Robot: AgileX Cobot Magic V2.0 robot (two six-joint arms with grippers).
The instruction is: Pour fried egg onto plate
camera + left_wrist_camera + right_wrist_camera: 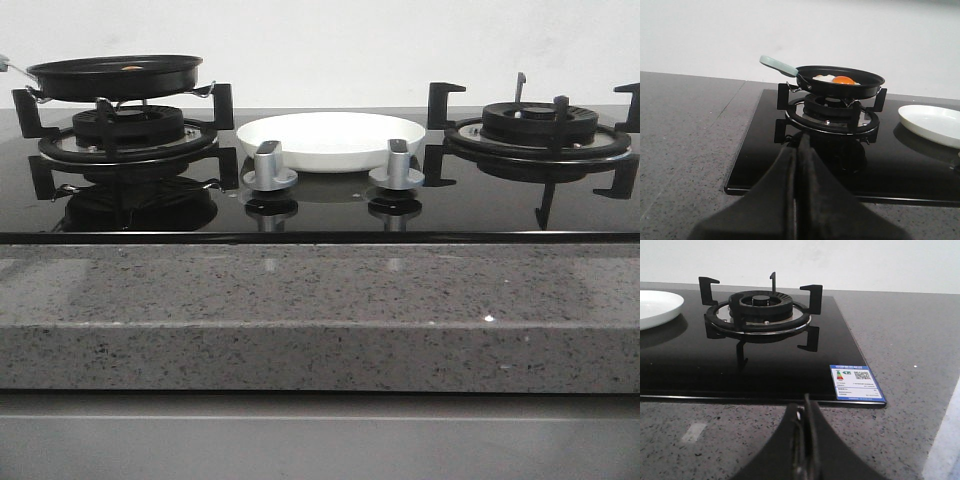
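I start with the table (320,320), a speckled grey stone slab carrying a black glass hob (320,215) along its far edge. On the hob's left burner (830,112) sits the black frying pan (840,82), raised on the pan supports with its pale green handle (777,65) pointing away toward the table's left far side, which I judge leaves it free for my left arm to take. The white plate (330,140) lies flat in the middle of the hob between the two burners, behind the two silver knobs (270,165), just beside the pan so a short tilt should reach it. The right burner (760,312) is bare. The fried egg (835,79) rests inside the pan, yolk up. My left gripper (799,145) and right gripper (805,412) both hang near the table's front edge, jaws pressed together, holding nothing.
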